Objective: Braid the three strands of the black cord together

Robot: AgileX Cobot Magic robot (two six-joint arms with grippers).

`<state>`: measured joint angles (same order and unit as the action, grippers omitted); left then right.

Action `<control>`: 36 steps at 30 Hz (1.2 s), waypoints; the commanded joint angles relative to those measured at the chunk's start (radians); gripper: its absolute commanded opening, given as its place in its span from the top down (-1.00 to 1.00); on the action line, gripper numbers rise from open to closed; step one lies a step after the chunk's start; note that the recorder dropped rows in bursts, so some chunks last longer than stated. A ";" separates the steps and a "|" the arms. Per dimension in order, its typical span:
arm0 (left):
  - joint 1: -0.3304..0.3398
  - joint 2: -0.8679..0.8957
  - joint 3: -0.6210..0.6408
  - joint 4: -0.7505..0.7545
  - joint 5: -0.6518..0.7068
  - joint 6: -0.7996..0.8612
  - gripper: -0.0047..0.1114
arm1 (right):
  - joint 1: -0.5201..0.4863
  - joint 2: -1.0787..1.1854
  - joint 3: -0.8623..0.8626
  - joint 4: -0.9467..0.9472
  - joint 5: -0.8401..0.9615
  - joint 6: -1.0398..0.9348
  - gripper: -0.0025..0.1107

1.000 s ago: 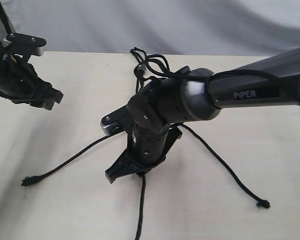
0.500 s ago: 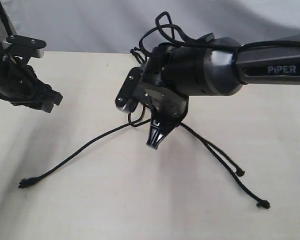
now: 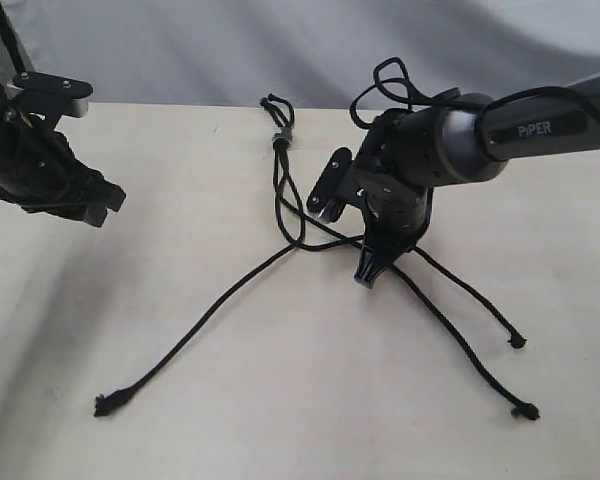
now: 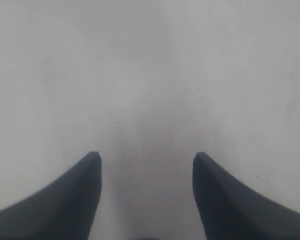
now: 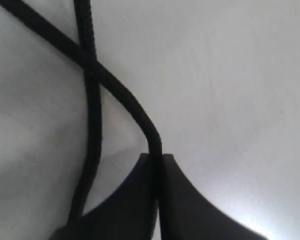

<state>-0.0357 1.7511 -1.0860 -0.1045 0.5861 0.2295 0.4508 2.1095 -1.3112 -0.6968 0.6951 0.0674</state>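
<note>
The black cord lies on the table, its grey clip (image 3: 280,137) at the far side with short loops beyond it. One strand (image 3: 195,325) runs to the near left and ends in a frayed knot. Two strands (image 3: 470,293) run to the near right. My right gripper (image 3: 367,275) points down at the table where the strands cross. Its jaws are shut on a strand (image 5: 125,97), which comes out at the tips (image 5: 155,157). Another strand (image 5: 92,125) crosses the held one. My left gripper (image 3: 100,207) hovers far left, open (image 4: 147,157), with only bare table between its fingers.
The pale table (image 3: 300,430) stretches across the view, with a grey backdrop behind it. The right arm's own thick black cables (image 3: 390,80) loop above its wrist. The left arm's wrist camera bracket (image 3: 50,90) sits over the far left edge.
My right gripper has shut on a strand and swung right and back, carrying that strand from the middle to the right. The left strand's end slid inward. The left arm stayed still.
</note>
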 commanded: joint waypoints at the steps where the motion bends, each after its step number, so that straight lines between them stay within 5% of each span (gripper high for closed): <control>1: 0.002 -0.009 -0.002 -0.011 0.002 -0.003 0.01 | -0.006 0.004 0.012 0.028 -0.006 -0.008 0.96; 13: 0.002 -0.009 -0.002 -0.011 0.002 -0.003 0.01 | 0.026 0.004 0.093 0.241 0.047 -0.055 0.96; 19: 0.002 -0.009 -0.002 -0.011 0.002 -0.003 0.01 | 0.187 -0.049 0.093 0.612 0.117 -0.397 0.96; 25: 0.002 -0.009 -0.002 -0.011 0.002 -0.003 0.01 | 0.301 -0.194 0.093 0.582 0.068 -0.461 0.96; 36: 0.002 -0.009 -0.002 -0.037 0.020 -0.003 0.01 | 0.060 -0.288 0.093 0.583 0.029 -0.420 0.96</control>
<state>-0.0357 1.7511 -1.0860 -0.1211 0.5989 0.2295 0.5762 1.8061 -1.2230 -0.1292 0.7299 -0.3608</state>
